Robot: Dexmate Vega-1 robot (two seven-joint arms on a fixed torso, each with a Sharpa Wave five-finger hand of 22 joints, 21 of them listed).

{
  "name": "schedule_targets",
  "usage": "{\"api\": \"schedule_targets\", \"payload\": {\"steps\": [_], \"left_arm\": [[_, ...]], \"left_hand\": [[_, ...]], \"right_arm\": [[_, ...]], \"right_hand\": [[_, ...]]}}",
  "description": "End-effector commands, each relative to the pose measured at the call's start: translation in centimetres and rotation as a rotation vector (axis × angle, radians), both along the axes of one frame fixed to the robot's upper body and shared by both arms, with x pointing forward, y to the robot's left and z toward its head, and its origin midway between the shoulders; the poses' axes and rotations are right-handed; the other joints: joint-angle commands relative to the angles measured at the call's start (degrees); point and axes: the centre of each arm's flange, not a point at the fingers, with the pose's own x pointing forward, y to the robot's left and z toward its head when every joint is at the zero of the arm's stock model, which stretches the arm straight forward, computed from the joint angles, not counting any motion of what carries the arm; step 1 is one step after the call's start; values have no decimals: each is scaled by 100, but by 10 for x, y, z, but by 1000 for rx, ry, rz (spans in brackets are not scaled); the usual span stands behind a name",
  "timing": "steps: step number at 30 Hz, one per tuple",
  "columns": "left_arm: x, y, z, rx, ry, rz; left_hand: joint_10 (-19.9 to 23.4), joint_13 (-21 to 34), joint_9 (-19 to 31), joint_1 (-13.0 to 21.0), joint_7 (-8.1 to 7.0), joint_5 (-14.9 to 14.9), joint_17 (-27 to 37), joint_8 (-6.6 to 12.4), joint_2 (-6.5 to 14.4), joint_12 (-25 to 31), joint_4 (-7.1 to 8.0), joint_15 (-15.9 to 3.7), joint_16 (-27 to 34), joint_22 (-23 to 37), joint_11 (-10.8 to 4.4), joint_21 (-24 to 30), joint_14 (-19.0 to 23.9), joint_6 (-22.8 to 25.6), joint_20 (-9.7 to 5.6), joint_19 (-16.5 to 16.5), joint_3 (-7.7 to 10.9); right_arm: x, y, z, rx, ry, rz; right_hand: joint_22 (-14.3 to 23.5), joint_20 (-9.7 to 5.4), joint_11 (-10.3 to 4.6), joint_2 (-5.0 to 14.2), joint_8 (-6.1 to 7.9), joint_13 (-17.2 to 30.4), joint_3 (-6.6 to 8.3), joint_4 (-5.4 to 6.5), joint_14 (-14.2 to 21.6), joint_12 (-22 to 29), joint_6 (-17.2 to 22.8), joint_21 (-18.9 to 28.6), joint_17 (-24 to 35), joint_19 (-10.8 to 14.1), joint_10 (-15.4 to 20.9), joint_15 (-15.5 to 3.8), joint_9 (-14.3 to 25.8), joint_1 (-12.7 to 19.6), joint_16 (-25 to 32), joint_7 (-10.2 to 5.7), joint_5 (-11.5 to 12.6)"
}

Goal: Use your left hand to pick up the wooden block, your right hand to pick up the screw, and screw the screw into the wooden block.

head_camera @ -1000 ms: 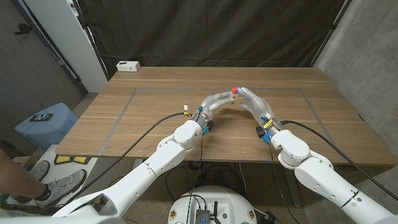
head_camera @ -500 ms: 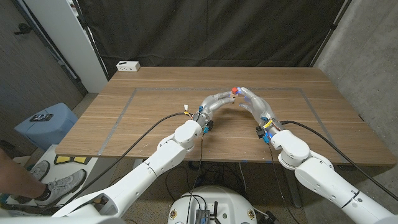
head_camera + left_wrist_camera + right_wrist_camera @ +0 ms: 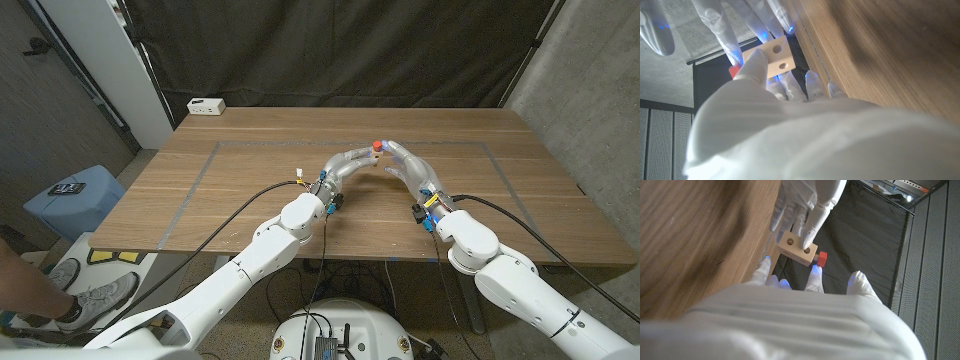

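Black curtains back a wooden table (image 3: 250, 190) where the left hand (image 3: 352, 162) grips the wooden block (image 3: 777, 56), holes exposed for threading. Opposite, the right hand (image 3: 408, 165) is open near the red-headed screw (image 3: 822, 257) at the block's side.

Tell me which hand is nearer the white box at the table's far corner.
Left. The left hand holds the wooden block at mid-table, on the white box's side; the right hand meets it from the side farther from the box.

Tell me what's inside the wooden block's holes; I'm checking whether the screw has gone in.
The wooden block held by the left hand shows two holes on its face, both looking dark and empty. The red screw sits at the block's side, by the right hand; its tip is hidden.
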Motion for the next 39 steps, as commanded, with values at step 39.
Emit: {"api": "schedule_targets", "payload": {"steps": [39], "left_arm": [[3,-1,1,0,5,5]], "left_hand": [[50,12,10,9,67,17,10,33,40,30,33,-354,30,24,10,26,51,118,4,50,6]], "right_arm": [[-11,4,-4,-30,-15,4]], "right_hand": [[14,19,7,60,102,19,18,2,-3,46,384,4,31,39,26,-23,34,-19,9,57,-9]]}}
